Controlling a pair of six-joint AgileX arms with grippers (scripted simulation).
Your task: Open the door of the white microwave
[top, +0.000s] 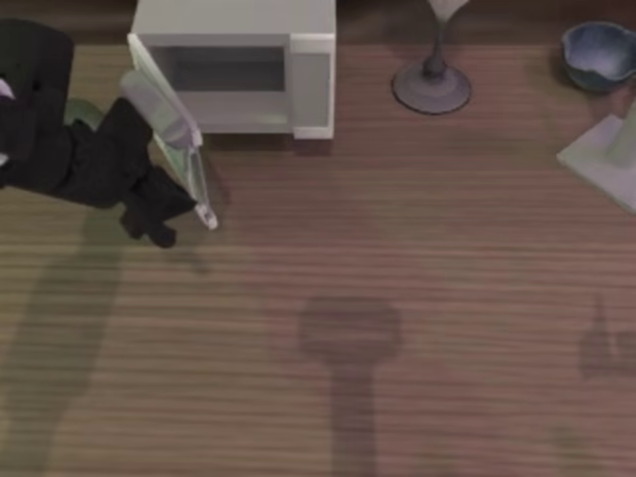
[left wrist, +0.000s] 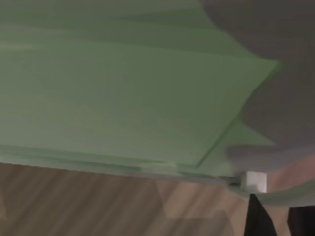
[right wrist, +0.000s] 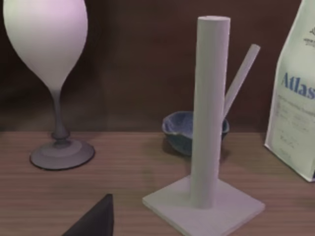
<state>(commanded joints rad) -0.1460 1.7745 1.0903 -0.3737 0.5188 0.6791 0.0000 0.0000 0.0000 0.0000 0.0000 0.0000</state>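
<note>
Top view: the white microwave (top: 238, 65) is seen at the table's far left, the door (top: 171, 139) swung wide open toward the left. The left gripper (top: 164, 214) is placed at the door's free edge; jaw state cannot be told. Bare wooden table (top: 397, 298) lies in front.

Left wrist view: the door panel (left wrist: 123, 98) fills the frame.

Right wrist view: a wine glass (right wrist: 49, 73), white stand (right wrist: 209, 147), blue bowl (right wrist: 179, 130) and a bag (right wrist: 295, 98) reading "Atlas" are shown.

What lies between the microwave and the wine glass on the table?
Nothing: in the top view only bare wood table separates the microwave from the wine glass.
</note>
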